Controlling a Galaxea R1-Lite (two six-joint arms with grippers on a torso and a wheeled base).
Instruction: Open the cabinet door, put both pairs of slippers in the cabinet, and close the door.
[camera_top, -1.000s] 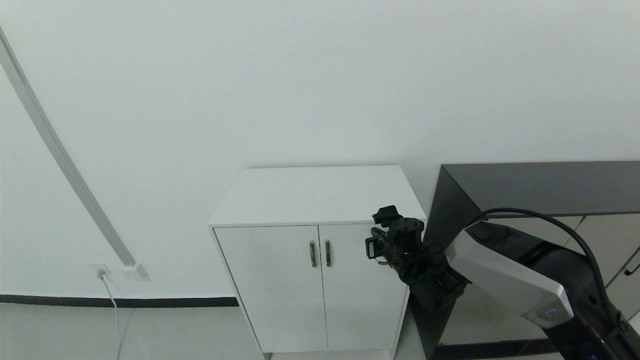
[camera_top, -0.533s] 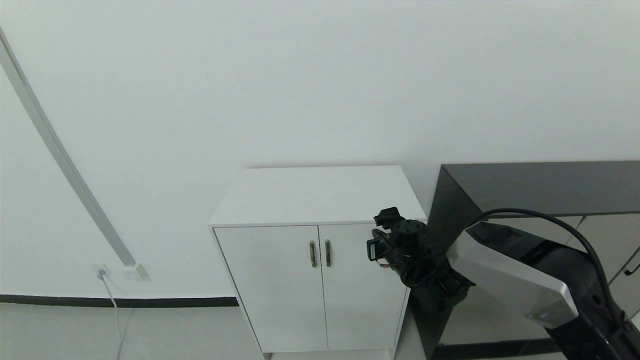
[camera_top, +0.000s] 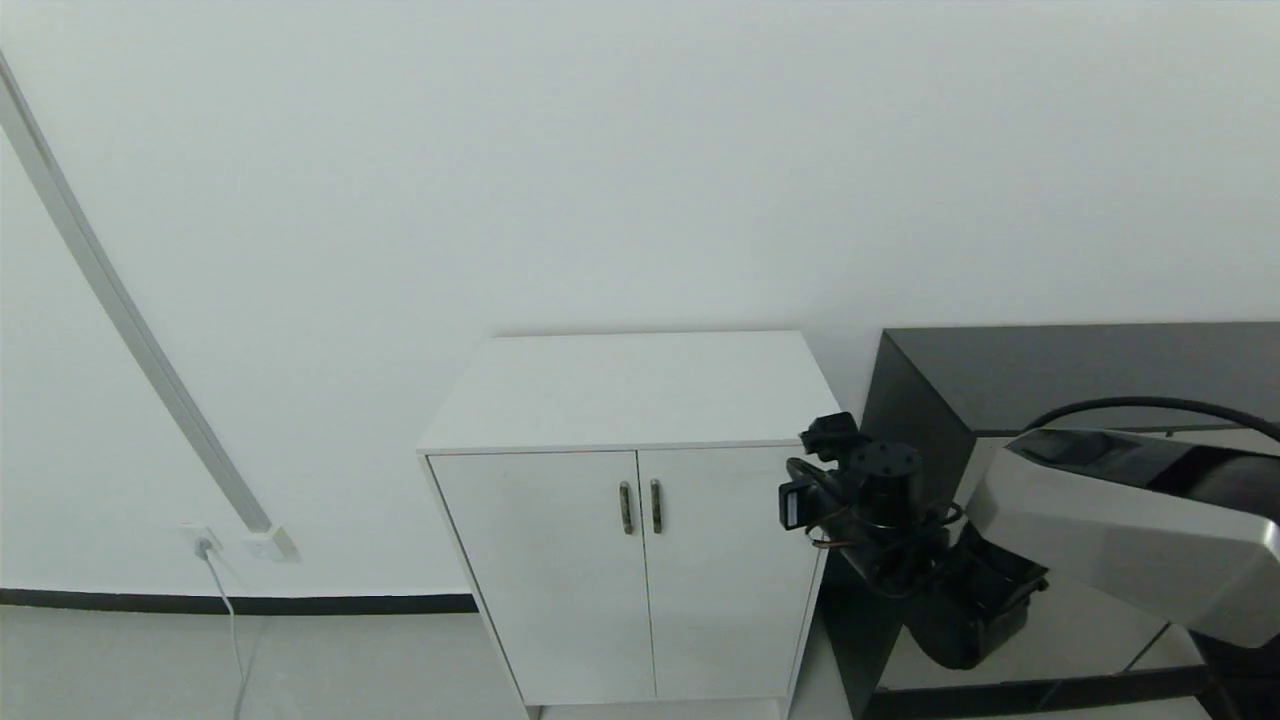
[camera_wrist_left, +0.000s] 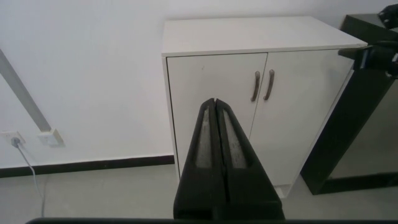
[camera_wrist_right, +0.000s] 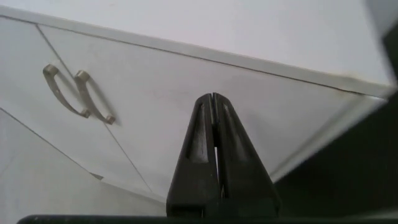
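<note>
Cabinet (camera_top: 625, 395): stood against wall, both doors (camera_top: 640, 575) shut, base cut off at frame edge. Right gripper (camera_wrist_right: 213, 97): fingers together, had shifted rightward from right door's front to cabinet's right edge. Left gripper (camera_wrist_left: 215, 101): fingers together, faced cabinet's front, well apart

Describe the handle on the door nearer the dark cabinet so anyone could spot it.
A white two-door cabinet stands against the wall beside a dark cabinet. Two slim upright metal handles flank its centre seam. The wanted handle is the one on the dark cabinet's side of the seam, unlike its twin.
</note>
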